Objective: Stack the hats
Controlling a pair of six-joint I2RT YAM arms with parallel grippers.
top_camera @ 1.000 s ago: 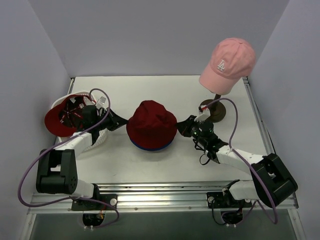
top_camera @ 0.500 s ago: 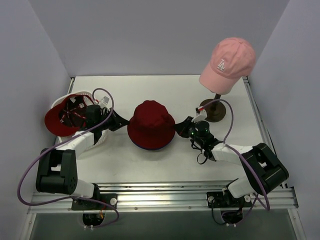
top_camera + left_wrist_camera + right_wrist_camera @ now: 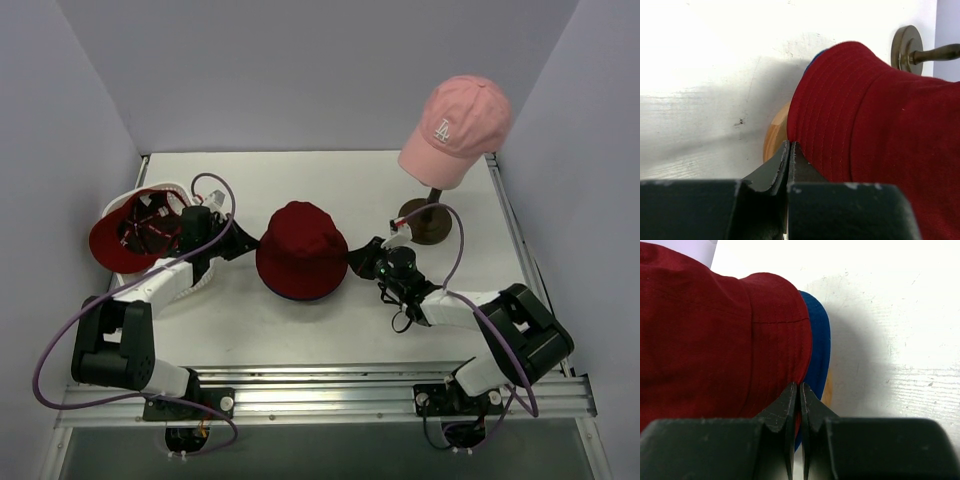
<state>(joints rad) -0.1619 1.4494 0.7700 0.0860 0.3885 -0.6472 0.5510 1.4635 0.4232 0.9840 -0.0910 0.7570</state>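
Looking down from the top camera, we find the dark red bucket hat (image 3: 300, 250) at the centre of the table (image 3: 300, 330), with the left gripper (image 3: 255, 243) at its 9 o'clock brim and the right gripper (image 3: 352, 262) at its 4 o'clock brim. We judge this two-sided hold is meant to seat the hat evenly. The red cap (image 3: 130, 230) lies upturned in the white mesh basket (image 3: 120, 202) at the table's 9 o'clock. The pink cap (image 3: 455, 120) sits on a tall stand (image 3: 425, 222) at 2 o'clock, and neither cap is stacked yet. From the left wrist, the jaws are pressed together on the brim's edge, and a wooden stand (image 3: 774, 140) peeks out beneath the hat at 9 o'clock. From the right wrist, the jaws likewise meet on the brim, and the blue bucket hat (image 3: 818, 345) shows underneath at 3 o'clock, so these two appear already stacked.
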